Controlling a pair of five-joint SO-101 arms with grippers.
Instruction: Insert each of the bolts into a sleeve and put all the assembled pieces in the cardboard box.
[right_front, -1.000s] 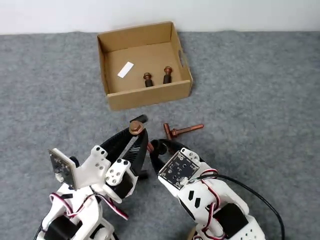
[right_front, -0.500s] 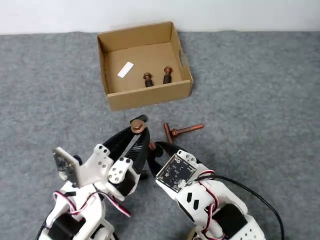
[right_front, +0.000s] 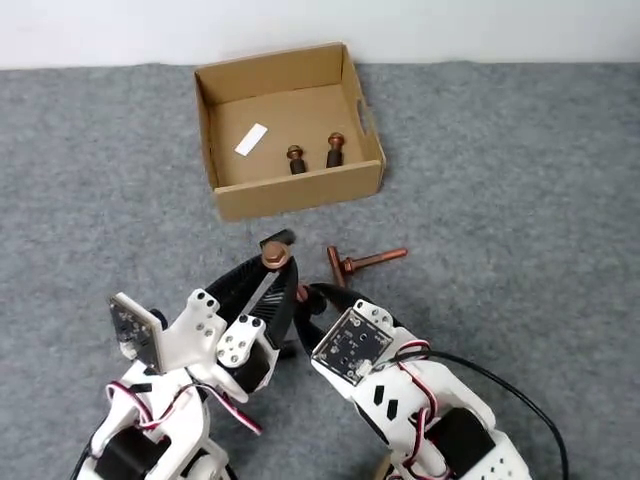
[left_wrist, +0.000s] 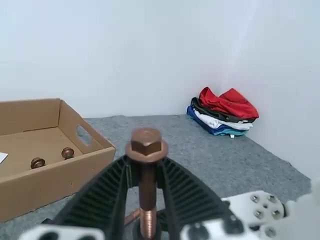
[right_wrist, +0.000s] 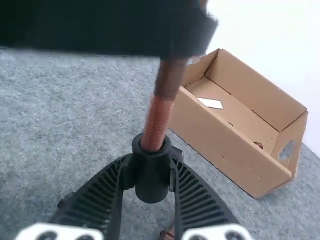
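My left gripper (right_front: 274, 260) is shut on a copper bolt (left_wrist: 146, 150) held upright, hex head on top. Directly under it my right gripper (right_front: 308, 297) is shut on a black sleeve (right_wrist: 151, 172). The bolt's threaded shaft (right_wrist: 161, 112) reaches the sleeve's top opening. The cardboard box (right_front: 229, 197) stands at the far side of the table, with two assembled pieces (right_front: 296, 159) (right_front: 335, 150) standing inside. Two loose bolts (right_front: 374, 260) (right_front: 335, 265) lie on the carpet just beyond the grippers.
A white slip (right_front: 251, 139) lies on the box floor. Grey carpet (right_front: 520, 220) stretches to the right and left of the arms. Folded clothes (left_wrist: 222, 112) sit in the room's corner against the white wall.
My right gripper with the sleeve has barely moved, still under the bolt. The left arm has adjusted slightly; the bolt stays gripped.
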